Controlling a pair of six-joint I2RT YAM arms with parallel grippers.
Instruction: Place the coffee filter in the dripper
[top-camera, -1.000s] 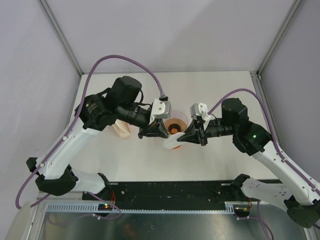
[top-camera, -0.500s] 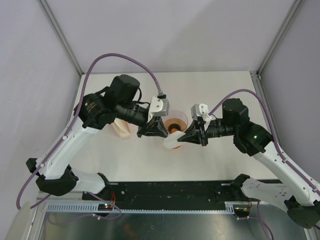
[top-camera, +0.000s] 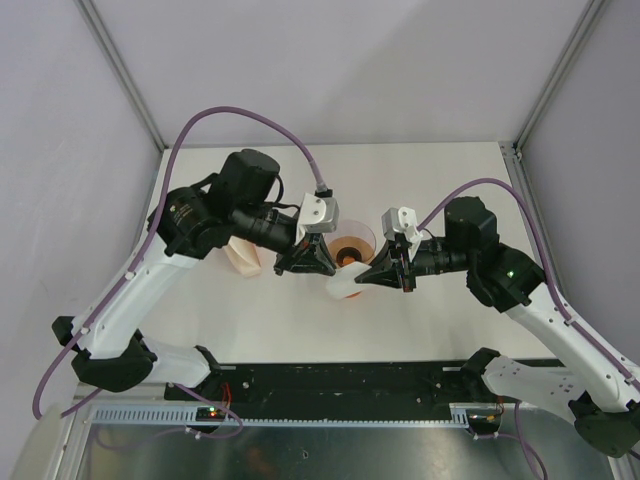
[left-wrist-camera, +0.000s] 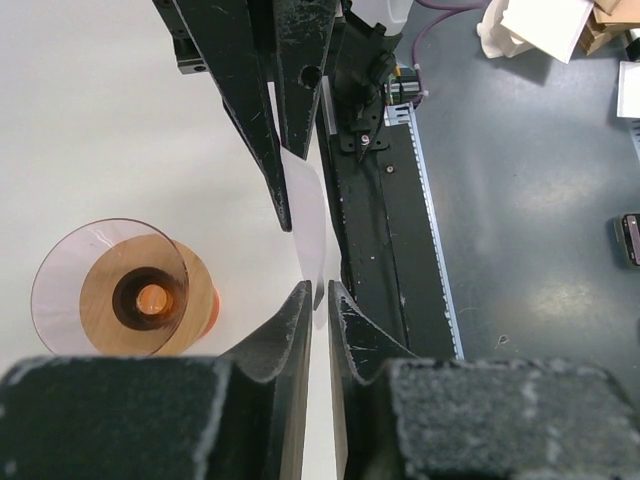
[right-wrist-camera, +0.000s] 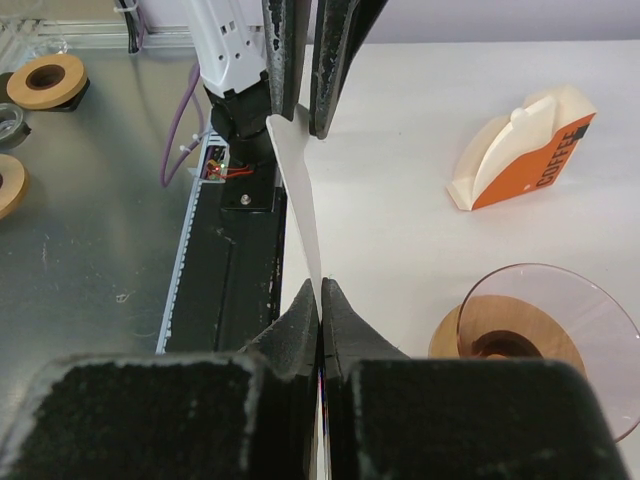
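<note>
Left gripper (left-wrist-camera: 318, 300) has jaws slightly open around one edge and right gripper (right-wrist-camera: 320, 292) has jaws clamped on the opposite edge of the coffee filter (left-wrist-camera: 310, 215), held above the table (left-wrist-camera: 100, 120), just beside the dripper (left-wrist-camera: 60, 290), outside it.

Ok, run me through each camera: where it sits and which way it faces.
Top external: above and behind the arms, looking down at the table; both arms show, left gripper and right gripper meeting at the filter by the dripper.
Left wrist: on that wrist, looking along its own fingers at the right gripper's.
Right wrist: the reverse, own fingers at the bottom.
Shared: all three show filter and dripper.
</note>
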